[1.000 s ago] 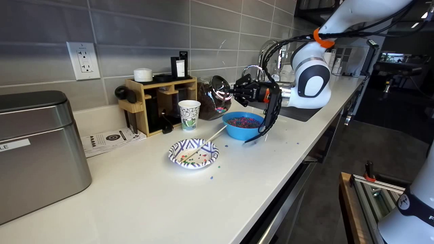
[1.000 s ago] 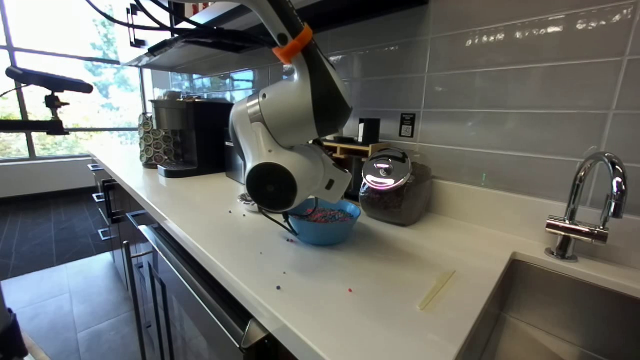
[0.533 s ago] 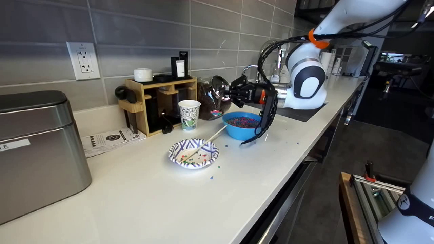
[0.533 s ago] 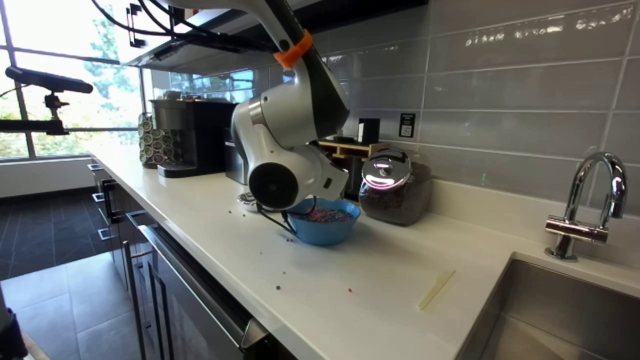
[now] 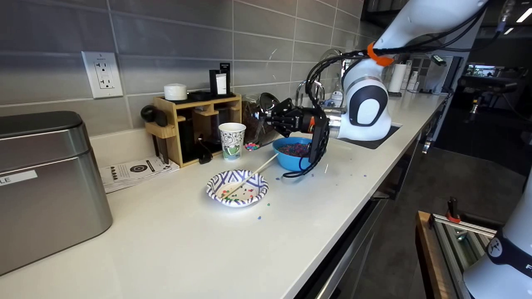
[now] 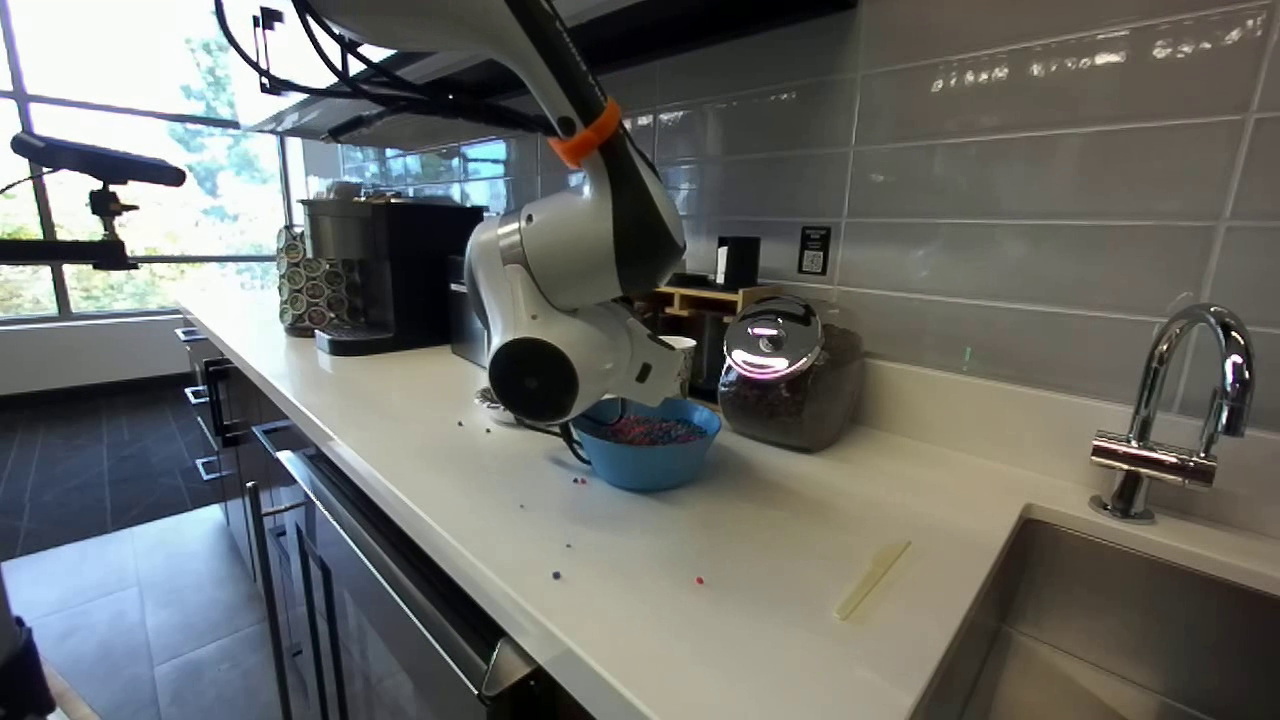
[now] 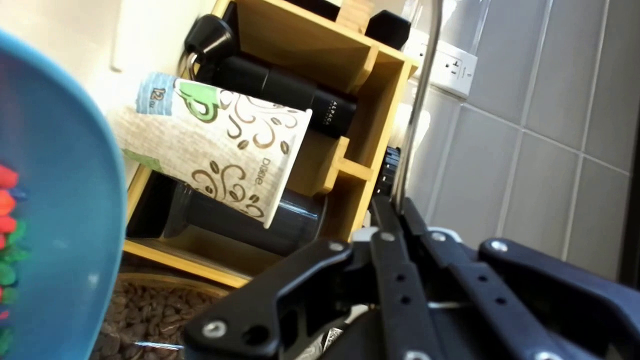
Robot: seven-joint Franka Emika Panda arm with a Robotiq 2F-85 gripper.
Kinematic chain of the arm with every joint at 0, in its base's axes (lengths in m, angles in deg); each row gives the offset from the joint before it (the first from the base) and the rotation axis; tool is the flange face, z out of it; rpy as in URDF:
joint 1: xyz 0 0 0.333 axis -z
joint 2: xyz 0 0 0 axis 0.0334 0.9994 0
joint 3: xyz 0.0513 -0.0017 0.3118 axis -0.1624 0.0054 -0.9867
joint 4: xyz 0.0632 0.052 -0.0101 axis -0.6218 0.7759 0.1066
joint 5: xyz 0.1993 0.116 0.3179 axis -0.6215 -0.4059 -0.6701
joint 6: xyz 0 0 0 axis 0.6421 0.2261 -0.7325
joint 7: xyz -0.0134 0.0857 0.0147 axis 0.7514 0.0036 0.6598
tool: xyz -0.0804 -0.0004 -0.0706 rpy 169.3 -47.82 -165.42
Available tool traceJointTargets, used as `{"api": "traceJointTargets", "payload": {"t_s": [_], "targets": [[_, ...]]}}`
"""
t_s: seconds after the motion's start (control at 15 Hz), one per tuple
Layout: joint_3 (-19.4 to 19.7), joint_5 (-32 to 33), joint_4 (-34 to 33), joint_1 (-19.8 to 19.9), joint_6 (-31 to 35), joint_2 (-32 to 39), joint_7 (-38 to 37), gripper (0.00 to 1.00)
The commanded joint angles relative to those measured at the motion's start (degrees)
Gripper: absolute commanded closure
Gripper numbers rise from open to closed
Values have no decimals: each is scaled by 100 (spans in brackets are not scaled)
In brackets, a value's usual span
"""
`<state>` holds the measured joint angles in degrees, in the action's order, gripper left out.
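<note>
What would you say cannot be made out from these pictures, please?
Far end of the thin metal rod: cut off by the wrist view's top edge.
What supports the bead cluster: too small to tell in an exterior view.
Grip of the hand: hidden by the arm in an exterior view.
Most of the paper bowl: behind the arm there too.
The paper cup's inner bottom: behind its own wall in an exterior view.

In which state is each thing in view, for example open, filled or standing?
Metal utensil: held, apparently carrying colored beads
Claw: closed on this utensil
Blue bowl: upright, partly filled with more beads
Paper cup: upright, lidless, contents hidden
Patterned bowl: upright, nearly empty
Stick: leaning on that bowl's rim
Jar: lid on, coffee beans inside
Bin: closed
Outlet: nothing plugged in
Faucet: not visibly running
</note>
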<state>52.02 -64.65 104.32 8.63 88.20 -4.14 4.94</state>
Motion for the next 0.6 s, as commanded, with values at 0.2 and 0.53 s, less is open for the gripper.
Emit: {"api": "traceJointTargets", "payload": {"t_s": [0.2,0.53], "targets": [[-136,-809,-217,-301,272,348,939,100],[-18,-657,-190,-240,253,284,1283,100]]}}
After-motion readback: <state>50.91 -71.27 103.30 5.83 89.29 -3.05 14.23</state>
